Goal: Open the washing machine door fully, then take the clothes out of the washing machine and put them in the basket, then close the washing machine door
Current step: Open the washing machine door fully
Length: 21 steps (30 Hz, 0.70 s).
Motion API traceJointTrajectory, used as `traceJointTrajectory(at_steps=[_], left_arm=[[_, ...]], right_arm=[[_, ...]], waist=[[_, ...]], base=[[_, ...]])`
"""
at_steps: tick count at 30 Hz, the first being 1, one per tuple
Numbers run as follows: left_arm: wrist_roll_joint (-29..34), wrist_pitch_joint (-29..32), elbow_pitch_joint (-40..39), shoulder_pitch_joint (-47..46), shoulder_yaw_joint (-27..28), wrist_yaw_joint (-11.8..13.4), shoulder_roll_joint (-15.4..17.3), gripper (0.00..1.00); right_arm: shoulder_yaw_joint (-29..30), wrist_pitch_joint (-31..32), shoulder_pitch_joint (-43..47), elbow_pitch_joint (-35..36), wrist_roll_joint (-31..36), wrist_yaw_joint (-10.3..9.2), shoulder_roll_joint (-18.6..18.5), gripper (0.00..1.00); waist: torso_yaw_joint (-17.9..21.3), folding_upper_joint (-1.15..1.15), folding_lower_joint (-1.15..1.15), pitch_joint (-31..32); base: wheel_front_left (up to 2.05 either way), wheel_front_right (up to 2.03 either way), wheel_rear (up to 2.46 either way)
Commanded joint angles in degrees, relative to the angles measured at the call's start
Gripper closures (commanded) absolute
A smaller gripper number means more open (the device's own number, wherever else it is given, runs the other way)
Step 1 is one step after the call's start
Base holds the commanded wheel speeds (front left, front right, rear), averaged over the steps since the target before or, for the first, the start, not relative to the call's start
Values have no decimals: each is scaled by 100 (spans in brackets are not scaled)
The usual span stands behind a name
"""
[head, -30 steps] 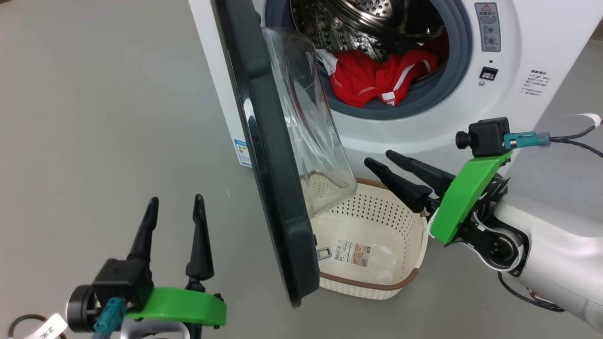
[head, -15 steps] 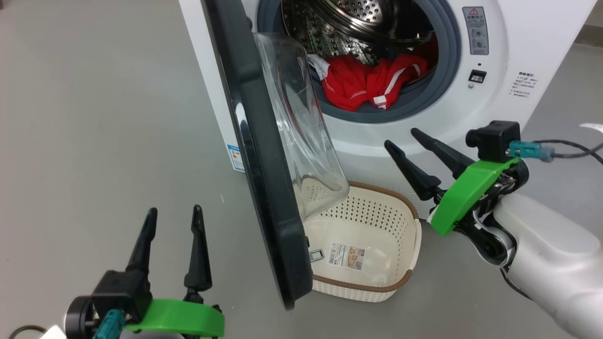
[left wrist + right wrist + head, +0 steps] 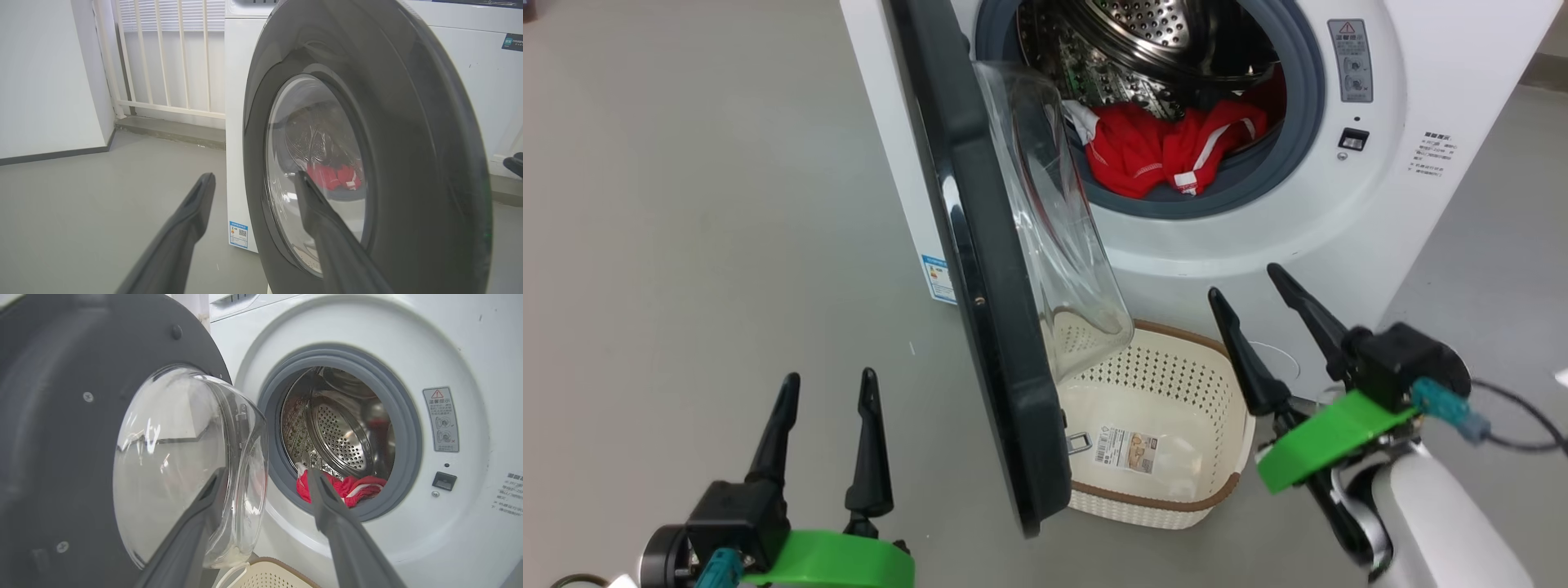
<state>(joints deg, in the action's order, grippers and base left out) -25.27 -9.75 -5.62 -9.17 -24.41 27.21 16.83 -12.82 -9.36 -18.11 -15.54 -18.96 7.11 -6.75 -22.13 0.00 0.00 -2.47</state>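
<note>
Door point(image 3: 1001, 343) is standing swung out from the washing machine point(image 3: 1388, 204), roughly edge-on in the head view, its glass bowl bulging toward the opening. Clothes point(image 3: 1160, 151) are lying in a red heap at the bottom front of the steel drum point(image 3: 1143, 33), just behind the grey gasket point(image 3: 1282, 163), with white trim showing. Basket point(image 3: 1176, 367) is sitting on the floor point(image 3: 686, 204) close against the machine's front, below the opening; its left end is tucking in behind the door's lower edge, and there's nothing in it but the sticker point(image 3: 1129, 447) on the bottom. Left fingers point(image 3: 774, 433) are hovering spread wide on the door's outer side, clear of the rim, gripping nothing; the left wrist view is looking at the red heap through the glass. Right fingers point(image 3: 1243, 355) are also hovering spread and empty, just right of the basket's far corner and in front of the machine, tips pointing up toward the opening. In the right wrist view one tip is lining up over the clothes, the other over the glass bowl.
</note>
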Motion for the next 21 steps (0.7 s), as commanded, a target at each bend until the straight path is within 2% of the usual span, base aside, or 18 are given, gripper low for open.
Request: traceJointTrajectory(at_steps=[1,6,9,21], left_arm=[[-4,-67,-124,-99,198,15,112,0],[-26,-118,-55,-114,161,-22,73,0],[-31,-132,-21,-117,135,-35,58,0],[-51,-145,-3,-23,63,-25,55,0]], right_arm=[[75,101,131,402,193,37,125,0],[573,587,917,1604,779,37,368,0],[647,683,1234,2011,678,37,383,0],[732,673,1768,2396,476,37,386,0]], waist=[[-9,0,0,-2],[-38,0,0,14],[-48,0,0,32],[15,0,0,56]], base=[[0,0,0],[0,0,0],[0,0,0],[0,0,0]])
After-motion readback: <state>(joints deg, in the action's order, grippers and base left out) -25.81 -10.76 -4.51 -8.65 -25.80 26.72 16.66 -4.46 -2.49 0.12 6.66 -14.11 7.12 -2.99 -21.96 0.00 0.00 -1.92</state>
